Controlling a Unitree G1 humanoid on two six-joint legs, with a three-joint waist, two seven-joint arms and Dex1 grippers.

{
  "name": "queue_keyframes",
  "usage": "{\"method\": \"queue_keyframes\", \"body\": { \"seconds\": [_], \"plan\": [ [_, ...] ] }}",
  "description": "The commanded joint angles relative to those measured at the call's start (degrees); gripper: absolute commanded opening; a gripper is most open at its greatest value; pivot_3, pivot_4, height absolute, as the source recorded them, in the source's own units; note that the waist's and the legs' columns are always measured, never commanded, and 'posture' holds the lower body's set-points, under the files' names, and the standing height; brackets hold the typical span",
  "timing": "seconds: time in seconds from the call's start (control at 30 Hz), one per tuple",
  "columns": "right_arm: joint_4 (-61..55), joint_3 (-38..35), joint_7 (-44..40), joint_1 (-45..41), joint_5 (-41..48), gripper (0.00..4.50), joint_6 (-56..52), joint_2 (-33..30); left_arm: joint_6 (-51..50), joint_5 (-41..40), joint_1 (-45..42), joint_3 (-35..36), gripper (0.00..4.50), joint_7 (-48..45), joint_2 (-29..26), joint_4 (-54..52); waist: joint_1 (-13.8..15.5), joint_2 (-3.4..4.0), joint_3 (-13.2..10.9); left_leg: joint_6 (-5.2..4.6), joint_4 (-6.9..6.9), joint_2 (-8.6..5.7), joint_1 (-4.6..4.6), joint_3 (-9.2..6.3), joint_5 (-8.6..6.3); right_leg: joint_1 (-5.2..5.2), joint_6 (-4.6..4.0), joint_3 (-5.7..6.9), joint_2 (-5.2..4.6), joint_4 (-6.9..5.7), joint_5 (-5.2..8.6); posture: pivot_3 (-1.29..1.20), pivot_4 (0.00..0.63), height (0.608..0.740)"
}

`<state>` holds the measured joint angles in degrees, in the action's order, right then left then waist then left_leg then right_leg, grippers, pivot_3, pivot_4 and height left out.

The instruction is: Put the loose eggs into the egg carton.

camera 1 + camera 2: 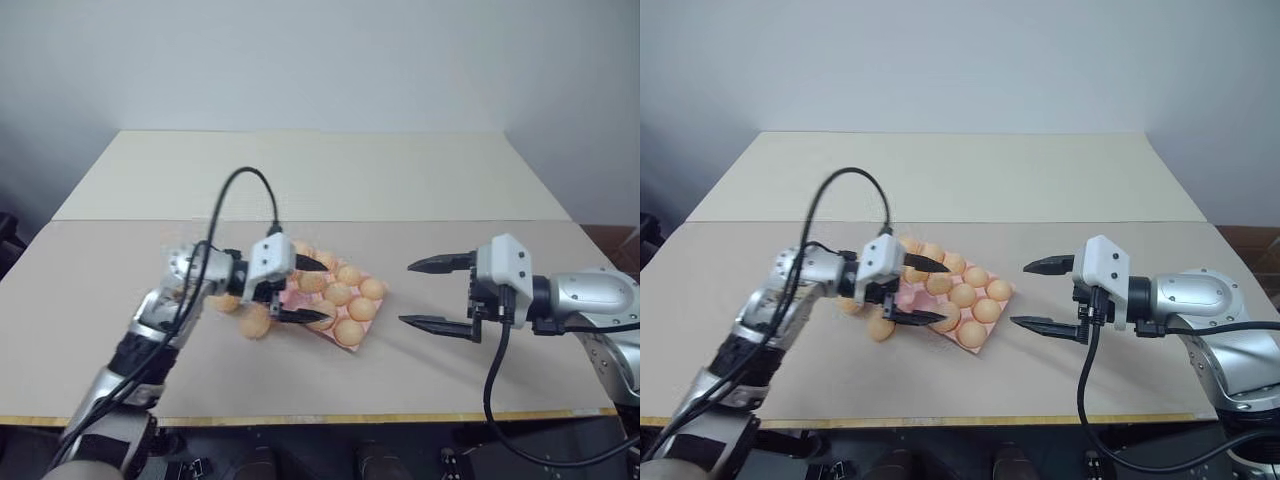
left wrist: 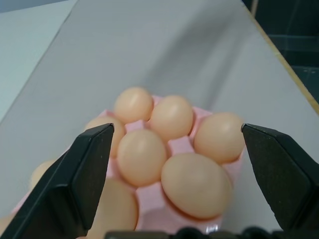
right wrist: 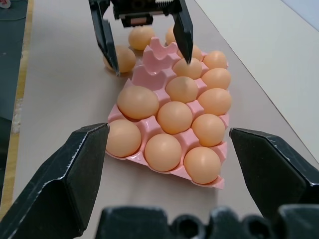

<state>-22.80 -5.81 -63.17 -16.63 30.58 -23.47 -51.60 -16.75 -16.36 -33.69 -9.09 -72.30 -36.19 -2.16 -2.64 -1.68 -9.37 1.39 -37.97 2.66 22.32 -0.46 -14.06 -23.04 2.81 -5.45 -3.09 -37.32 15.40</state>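
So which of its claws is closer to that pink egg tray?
Left. The left gripper hangs open right over the egg carton; the right gripper waits open, off to the carton's side.

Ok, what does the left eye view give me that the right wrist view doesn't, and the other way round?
Left eye view: the wide beige table and the right gripper, open, hanging apart from the pink moulded egg carton on its right side.
Right wrist view: the empty pink cups at the carton's end below the left gripper, with the nearer cups filled.
Both: the carton, two smooth tan-orange loose eggs lying on the table beside that end, and the left gripper open over it.
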Motion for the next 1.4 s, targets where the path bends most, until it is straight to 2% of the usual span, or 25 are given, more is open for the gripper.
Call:
{"method": "queue_keyframes", "body": {
  "seconds": [0.03, 0.17, 0.33, 0.57, 0.73, 0.83, 1.03, 1.23, 1.4],
  "plan": [
    [-0.1, -1.5, -0.1, -0.8, 0.4, 4.5, 1.1, 0.0, -3.5, -4.6, 2.9, 6.8, 4.48, 0.9, -3.9, -4.7, 0.1, 0.0, 0.0, 0.0, 0.0, 0.0, -0.01, 0.0, 0.0, 0.01, 0.0, 0.0, 0.0, -0.01, 0.0, 0.0, 0.15, 0.74],
    [0.6, -0.9, -0.4, -1.5, 0.5, 4.5, 1.2, 0.5, -7.4, -11.2, 8.4, 16.9, 4.48, -1.0, -10.9, -6.9, 0.2, 0.0, 0.0, 0.0, 0.0, 0.03, 0.0, 0.01, 0.0, -0.01, 0.01, 0.03, -0.01, -0.01, 0.01, 0.0, 0.15, 0.74],
    [1.5, -0.5, -1.3, -2.0, 0.6, 4.5, 1.4, 0.7, -7.1, -14.0, 17.7, 28.9, 4.48, -2.9, -18.5, -6.3, 0.1, 0.01, 0.0, 0.0, 0.01, 0.04, 0.0, 0.03, 0.0, -0.01, 0.0, 0.04, -0.02, 0.03, 0.01, 0.0, 0.15, 0.74],
    [1.4, -0.9, -0.9, -1.1, 0.7, 4.5, 1.2, 1.2, -8.0, -14.8, 32.6, 42.1, 4.48, -3.2, -22.2, -9.8, 0.3, 0.02, 0.0, 0.01, 0.01, 0.07, 0.0, 0.04, 0.0, -0.02, -0.01, 0.07, -0.02, 0.03, 0.01, 0.0, 0.15, 0.74],
    [0.8, -2.4, -0.9, 0.4, 1.8, 4.5, 0.7, 1.0, -10.5, -17.2, 37.7, 46.2, 4.48, -2.1, -22.2, -13.3, 0.6, 0.02, 0.0, 0.01, 0.01, 0.07, 0.0, 0.05, 0.0, 0.0, -0.01, 0.09, -0.03, 0.05, 0.01, 0.0, 0.15, 0.74],
    [0.7, -2.4, -0.9, 0.3, 2.2, 4.5, 0.6, 1.0, -11.2, -17.8, 37.7, 45.7, 4.48, -1.0, -22.1, -14.3, 0.5, 0.02, 0.0, 0.01, 0.01, 0.08, -0.02, 0.05, 0.0, 0.0, -0.02, 0.09, -0.03, 0.05, 0.01, 0.0, 0.15, 0.74],
    [1.3, -2.0, -0.3, -0.7, 2.2, 4.5, 0.9, 1.4, -11.3, -18.3, 35.2, 40.4, 4.48, 1.1, -21.5, -15.9, 0.3, 0.02, 0.0, 0.01, 0.02, 0.08, -0.01, 0.06, -0.01, -0.01, -0.02, 0.07, -0.02, 0.06, 0.01, 0.0, 0.15, 0.74],
    [1.6, -1.3, -0.5, -1.3, 1.9, 4.5, 1.2, 1.6, -5.7, -13.5, 30.5, 26.9, 4.48, 0.5, -20.4, -16.6, 0.4, 0.02, 0.0, 0.01, 0.02, 0.07, -0.01, 0.07, -0.01, -0.01, -0.02, 0.06, -0.02, 0.06, 0.0, 0.0, 0.15, 0.74],
    [1.4, -1.2, -0.2, -1.5, 1.6, 4.5, 1.3, 1.8, -0.9, -8.7, 22.9, 15.7, 4.48, -1.3, -18.0, -11.1, 0.5, 0.02, 0.0, 0.01, 0.02, 0.06, 0.01, 0.08, -0.01, -0.01, -0.02, 0.06, -0.01, 0.08, 0.0, 0.0, 0.15, 0.74]
  ]
}}
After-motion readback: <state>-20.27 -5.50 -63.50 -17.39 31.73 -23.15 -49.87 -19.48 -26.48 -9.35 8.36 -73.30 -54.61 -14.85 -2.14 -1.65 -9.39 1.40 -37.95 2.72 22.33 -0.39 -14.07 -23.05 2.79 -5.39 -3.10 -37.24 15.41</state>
